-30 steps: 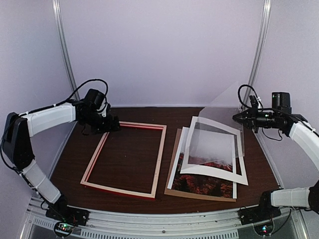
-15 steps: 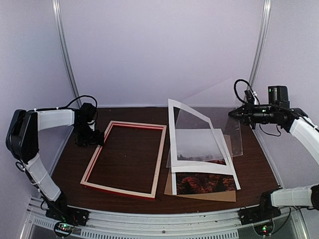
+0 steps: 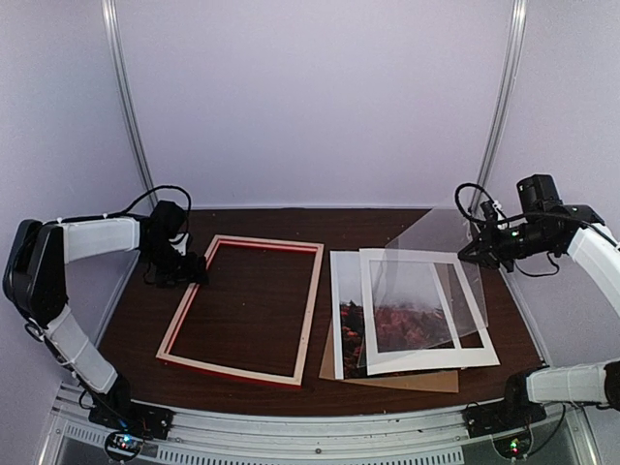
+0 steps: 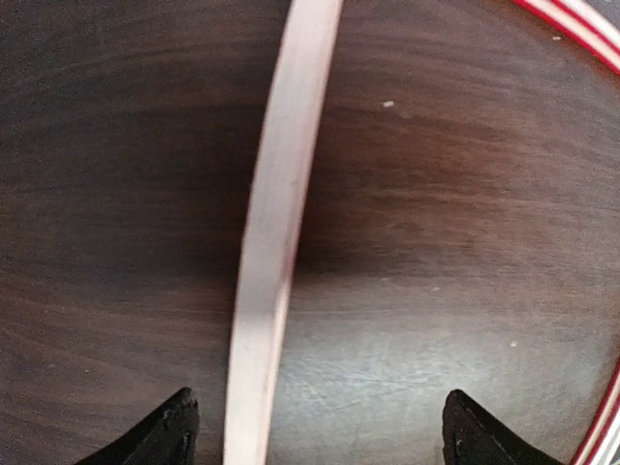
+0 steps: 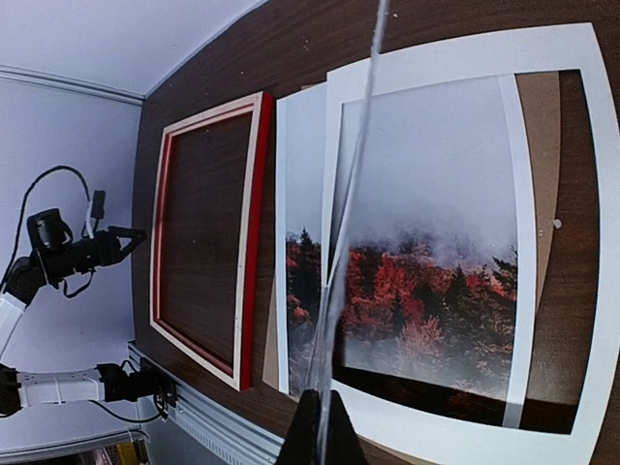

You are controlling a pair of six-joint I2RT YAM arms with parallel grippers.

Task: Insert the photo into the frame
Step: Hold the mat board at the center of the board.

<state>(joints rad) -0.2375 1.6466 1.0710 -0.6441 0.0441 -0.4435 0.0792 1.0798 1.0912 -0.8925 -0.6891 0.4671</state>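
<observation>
Photo (image 3: 349, 334), seen from above, lies on the bench (image 3: 145, 329) under the white mat (image 3: 426, 360), down-left of the right hand (image 3: 473, 254); the frame (image 3: 311, 310) beside the left hand (image 3: 192, 273) holds nothing yet. Left wrist: hand spread wide astride a frame rail. Right wrist: hand pinching the clear sheet (image 5: 351, 203).

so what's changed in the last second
The mat was tipped up with the clear sheet, then fell flat over the photo, further right. The left gripper backed off the far corner of the frame to its left rail. The right gripper kept hold of the sheet; frame and board unmoved.
</observation>
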